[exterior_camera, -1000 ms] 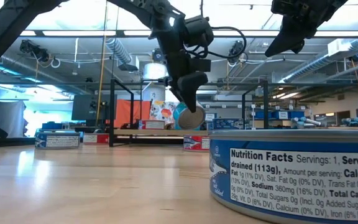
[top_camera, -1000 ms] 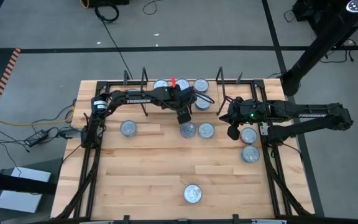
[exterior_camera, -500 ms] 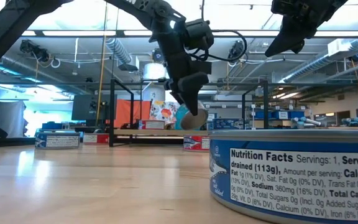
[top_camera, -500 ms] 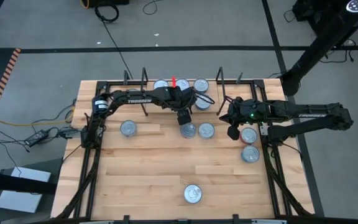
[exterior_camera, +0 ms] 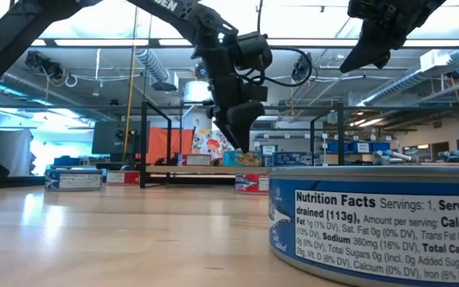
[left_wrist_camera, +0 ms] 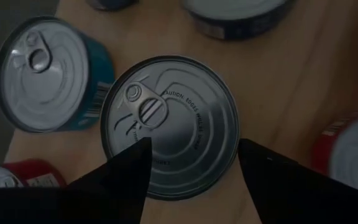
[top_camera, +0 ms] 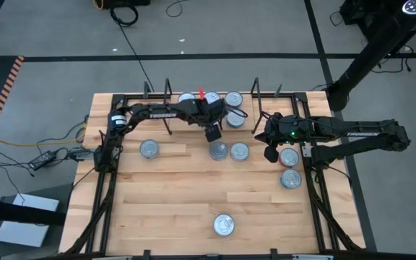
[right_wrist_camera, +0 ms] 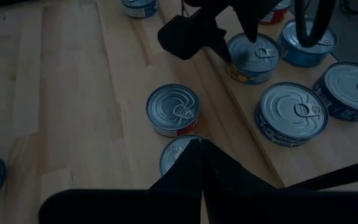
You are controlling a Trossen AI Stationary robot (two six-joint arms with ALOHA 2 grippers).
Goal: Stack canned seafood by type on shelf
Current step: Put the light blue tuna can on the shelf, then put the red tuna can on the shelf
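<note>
With its fingers spread around a tin (left_wrist_camera: 169,124) just set on the shelf (right_wrist_camera: 353,146), the left gripper (left_wrist_camera: 191,165) must lift clear, while the right gripper (top_camera: 271,153) waits pinched together

Grey floor (top_camera: 215,36) all round the wooden tabletop (top_camera: 172,202), a black cable (top_camera: 132,40) snaking across it, a power brick (top_camera: 45,160) lying off to the side, an orange-and-black striped strip (top_camera: 9,79) running along the floor, bright ceiling lights (exterior_camera: 94,41) overhead
</note>
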